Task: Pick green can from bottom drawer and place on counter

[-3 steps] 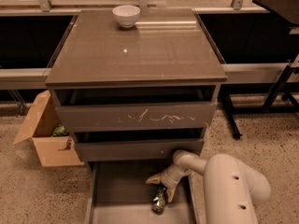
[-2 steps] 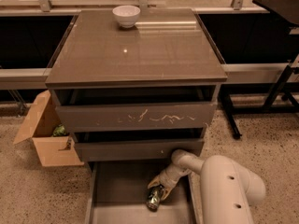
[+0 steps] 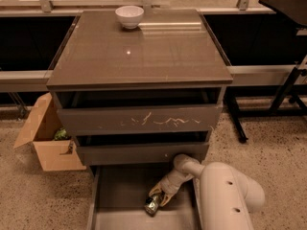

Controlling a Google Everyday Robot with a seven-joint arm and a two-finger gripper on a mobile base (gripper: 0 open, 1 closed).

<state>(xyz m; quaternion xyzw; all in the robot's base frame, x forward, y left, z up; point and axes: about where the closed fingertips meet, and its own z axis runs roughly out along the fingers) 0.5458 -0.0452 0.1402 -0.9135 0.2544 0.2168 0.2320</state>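
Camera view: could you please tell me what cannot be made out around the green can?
All in the camera view:
- Small green patterned drink can: partly covered by the gripper down in the wide grey-brown bottom drawer; label too small.
- Drawer's front: cut off by the lower edge.

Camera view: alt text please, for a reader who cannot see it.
The gripper reaches down into the open bottom drawer, right at the green can on its floor. Above, a white bowl sits near the back edge of the counter.
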